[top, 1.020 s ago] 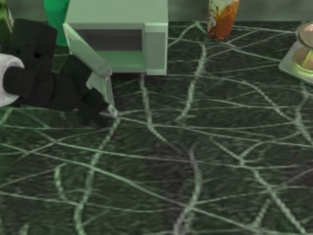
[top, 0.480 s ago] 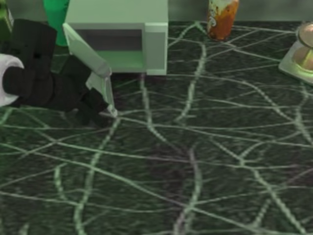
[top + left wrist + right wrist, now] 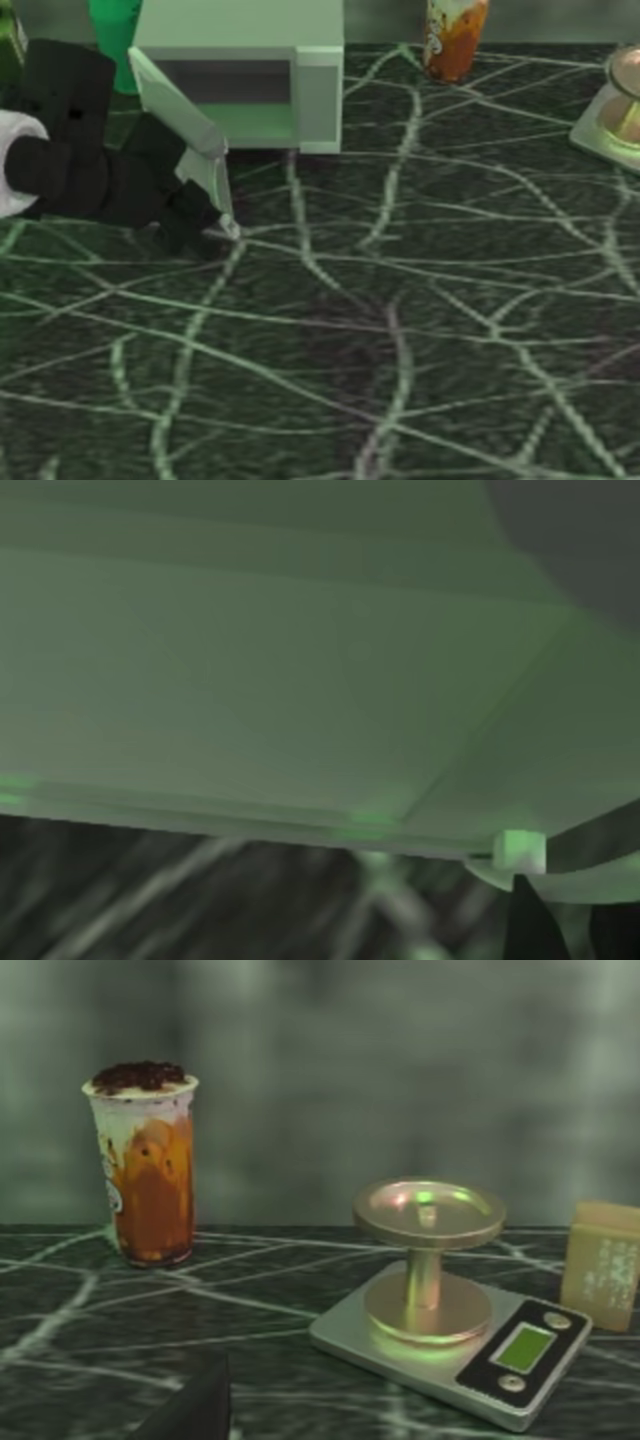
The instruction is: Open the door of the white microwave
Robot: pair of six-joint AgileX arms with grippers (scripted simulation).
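Observation:
The white microwave [image 3: 240, 25] stands at the back left of the table with its grey cavity showing. Its door [image 3: 175, 105] is swung well out toward the front left. My left gripper [image 3: 212, 222] is at the door's free edge, shut on the pale handle strip there. In the left wrist view the door's panel [image 3: 280, 680] fills most of the picture. There the dark fingers [image 3: 528, 925] sit on either side of the handle. My right arm is out of the top view; only one dark finger [image 3: 190, 1405] of it shows in its own wrist view.
A green bottle [image 3: 115, 35] stands just left of the microwave, behind my left arm. A drink cup [image 3: 452, 35] stands at the back, right of the microwave. A kitchen scale [image 3: 612, 120] is at the right edge, with a tan block [image 3: 602, 1265] beside it.
My left arm has shifted very slightly; the door's angle looks the same.

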